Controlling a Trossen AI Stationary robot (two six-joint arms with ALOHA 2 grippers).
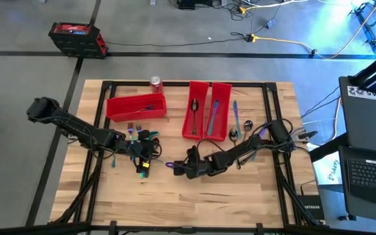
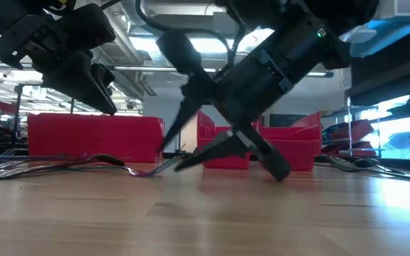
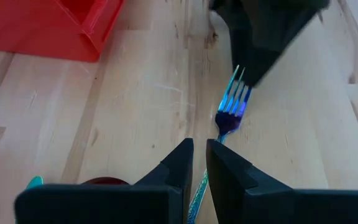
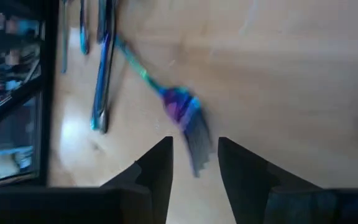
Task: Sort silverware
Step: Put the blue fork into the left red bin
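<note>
A red soda can (image 1: 156, 82) stands at the upper middle; a black-red toolbox (image 1: 77, 38) lies upper left.

An iridescent blue-purple fork (image 3: 232, 106) lies on pale wood table (image 1: 240, 189) near red bins (image 1: 136, 106).

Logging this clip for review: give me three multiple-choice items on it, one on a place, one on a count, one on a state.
1. Where is the soda can?
A. At the table's far edge, by the left bin
B. Inside a bin
C. At the near edge

2. How many red bins are on the table?
A. One
B. Three
C. Five

3. How do the left gripper's jaws stand?
A. Wide open
B. Shut, with nothing visibly between them
C. Clamped on a spoon

Answers: 1 A, the high view shows the can behind the left bin. 2 B, one bin lies on the left and two stand side by side. 3 B, its wrist view shows only a slit between them, the fork lying ahead.
</note>
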